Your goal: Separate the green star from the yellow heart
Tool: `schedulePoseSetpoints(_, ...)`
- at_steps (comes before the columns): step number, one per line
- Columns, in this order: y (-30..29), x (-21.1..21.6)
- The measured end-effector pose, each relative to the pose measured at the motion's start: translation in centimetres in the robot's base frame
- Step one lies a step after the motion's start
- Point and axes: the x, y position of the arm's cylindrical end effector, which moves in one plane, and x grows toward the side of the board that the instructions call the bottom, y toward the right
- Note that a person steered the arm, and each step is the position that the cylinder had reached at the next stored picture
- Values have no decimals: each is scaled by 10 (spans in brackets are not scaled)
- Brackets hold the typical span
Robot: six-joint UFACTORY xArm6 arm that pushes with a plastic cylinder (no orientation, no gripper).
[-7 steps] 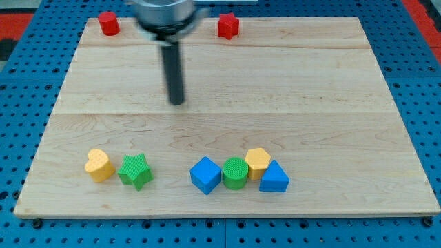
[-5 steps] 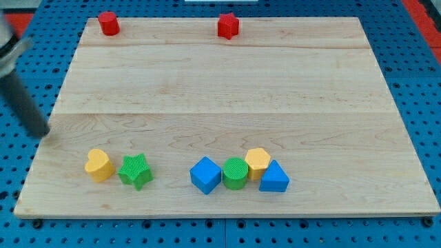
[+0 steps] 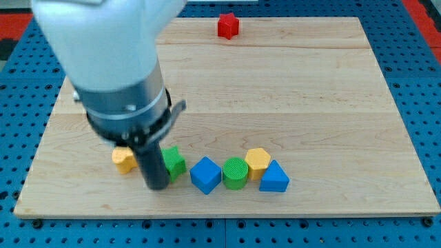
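My arm fills the view's left. My tip (image 3: 156,186) stands on the wooden board (image 3: 310,103) near the view's bottom, between the yellow heart (image 3: 124,160) on its left and the green star (image 3: 173,162) on its right. The rod hides part of both blocks. The star touches or nearly touches the rod's right side. The heart shows only as a small yellow patch under the arm's body.
To the star's right a blue cube (image 3: 205,175), a green cylinder (image 3: 235,173), a yellow hexagon block (image 3: 258,162) and a blue triangle block (image 3: 274,178) sit in a tight row. A red block (image 3: 228,25) lies at the view's top. The arm hides the top left corner.
The rod swung from the board's left edge down to the bottom row. The heart and the star have both shifted to the right, the star now close to the blue cube.
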Motion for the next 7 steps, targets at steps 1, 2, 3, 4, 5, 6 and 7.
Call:
schedulePoseSetpoints(1,6,-65)
schedulePoseSetpoints(2,45,-98)
schedulePoseSetpoints(3,86,-127)
schedulePoseSetpoints(4,152,-165)
schedulePoseSetpoints(5,176,-149)
schedulePoseSetpoints(6,216,-151)
schedulePoseSetpoints(7,230,-207)
